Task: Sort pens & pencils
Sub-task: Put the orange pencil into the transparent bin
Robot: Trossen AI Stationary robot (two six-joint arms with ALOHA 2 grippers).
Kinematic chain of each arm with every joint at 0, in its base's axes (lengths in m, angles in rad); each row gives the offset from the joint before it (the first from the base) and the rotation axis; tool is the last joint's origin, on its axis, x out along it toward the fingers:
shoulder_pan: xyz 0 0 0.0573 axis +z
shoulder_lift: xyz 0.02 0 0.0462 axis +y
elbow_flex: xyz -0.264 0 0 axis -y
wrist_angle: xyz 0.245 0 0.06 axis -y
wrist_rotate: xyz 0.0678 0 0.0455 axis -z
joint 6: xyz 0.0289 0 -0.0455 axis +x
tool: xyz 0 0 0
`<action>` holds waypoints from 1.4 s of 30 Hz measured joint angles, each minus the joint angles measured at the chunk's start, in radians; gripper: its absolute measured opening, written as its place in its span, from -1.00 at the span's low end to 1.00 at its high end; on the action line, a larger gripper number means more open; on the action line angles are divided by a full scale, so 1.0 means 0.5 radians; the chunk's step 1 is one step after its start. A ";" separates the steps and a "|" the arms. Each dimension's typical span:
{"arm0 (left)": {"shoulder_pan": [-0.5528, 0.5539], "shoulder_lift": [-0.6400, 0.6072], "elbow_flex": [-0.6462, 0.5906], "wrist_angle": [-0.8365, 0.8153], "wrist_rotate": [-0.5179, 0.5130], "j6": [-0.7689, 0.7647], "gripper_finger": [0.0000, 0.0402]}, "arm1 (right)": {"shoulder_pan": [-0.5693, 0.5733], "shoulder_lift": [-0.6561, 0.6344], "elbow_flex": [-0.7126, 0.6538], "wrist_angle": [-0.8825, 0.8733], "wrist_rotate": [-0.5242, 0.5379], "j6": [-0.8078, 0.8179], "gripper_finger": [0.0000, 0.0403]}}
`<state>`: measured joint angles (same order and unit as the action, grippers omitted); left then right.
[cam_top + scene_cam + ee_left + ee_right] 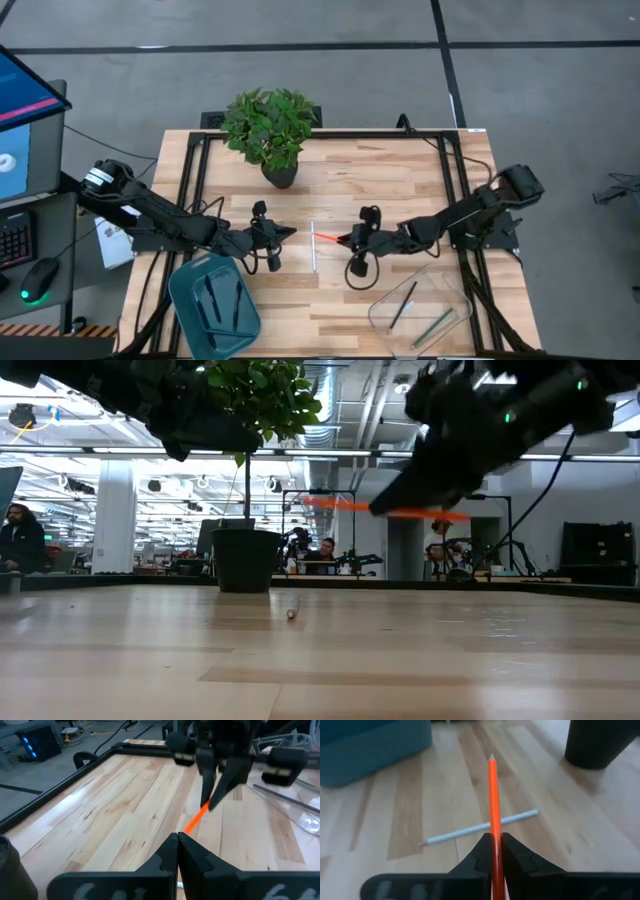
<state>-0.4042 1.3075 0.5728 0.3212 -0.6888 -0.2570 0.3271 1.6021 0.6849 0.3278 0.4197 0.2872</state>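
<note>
My right gripper [494,851] is shut on the orange-red pencil [493,795], above the table's middle [345,240]. A white pencil [480,827] lies flat on the wood below it [314,248]. My left gripper [177,845] is shut and holds nothing; it hovers just left of the white pencil [280,235], facing the right gripper. Several dark pens lie in the teal bin [213,305]. A dark stick and an olive one lie in the clear container [420,308]. My right gripper pinches the orange-red pencil between its two fingers, a good way behind the pointed end [494,837]. The fingers slant down from the table's right, at an angle to the pencil. The pencil is lifted clear and about level [340,505], its point [492,757] toward the left arm.
A potted plant [270,125] stands at the table's far edge, its dark pot [245,560] behind the white pencil. The teal bin sits at the near left, the clear container at the near right. Black rails [190,170] frame the table. People sit in the room beyond.
</note>
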 joint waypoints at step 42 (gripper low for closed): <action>0.000 0.000 0.000 0.007 -0.022 -0.026 -1.00 | 0.425 -0.968 0.000 -0.739 -0.234 -0.141 -0.77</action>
<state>-0.4042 1.3075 0.5728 0.3246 -0.6996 -0.2700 0.5397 1.1183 0.6849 -0.0418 0.3028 0.2169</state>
